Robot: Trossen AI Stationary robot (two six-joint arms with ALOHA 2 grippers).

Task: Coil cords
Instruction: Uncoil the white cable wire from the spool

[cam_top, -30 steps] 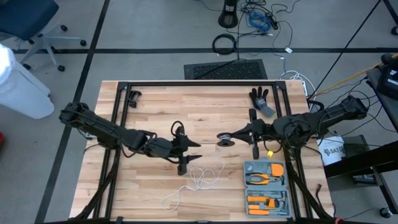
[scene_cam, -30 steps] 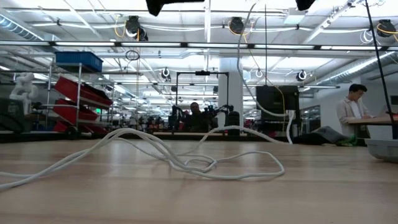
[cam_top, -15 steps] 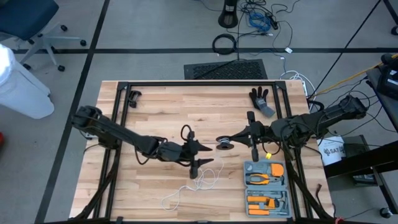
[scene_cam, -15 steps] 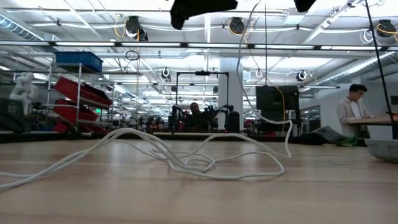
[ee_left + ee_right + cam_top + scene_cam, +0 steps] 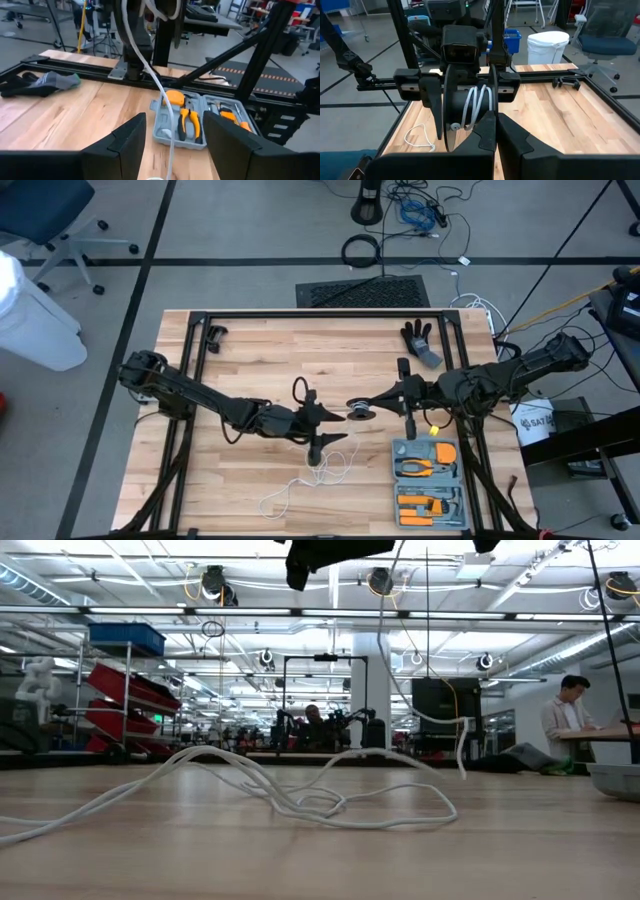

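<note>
The black reel (image 5: 360,408) hangs above the table's middle, standing on edge, with white turns of cord (image 5: 476,104) between its two discs. My right gripper (image 5: 380,402) is shut on it. From the reel the thin white cord (image 5: 167,117) drops to loose loops on the table (image 5: 310,475), also seen in the low view (image 5: 300,802). My left gripper (image 5: 328,436) is open just left of the reel. In the left wrist view its fingers (image 5: 175,147) stand on either side of the hanging strand, and I see no touch. My right gripper pinches the rim of the reel's disc (image 5: 492,107) between its two shut fingers. The fingers come nearly level from the table's right side. The reel is lifted clear of the table, and the cord hangs slack below it.
A grey tool case (image 5: 428,480) with orange pliers lies open at the near right, also in the left wrist view (image 5: 195,122). A dark glove (image 5: 420,340) lies at the far right. Black frame rails (image 5: 300,315) run along the table's far edge and sides.
My left gripper has gone toward the table's right edge and the reel, sinking a little and tipping its fingers downward, and has stayed open. The hanging strand has swung slightly. The right gripper and the reel have kept still.
</note>
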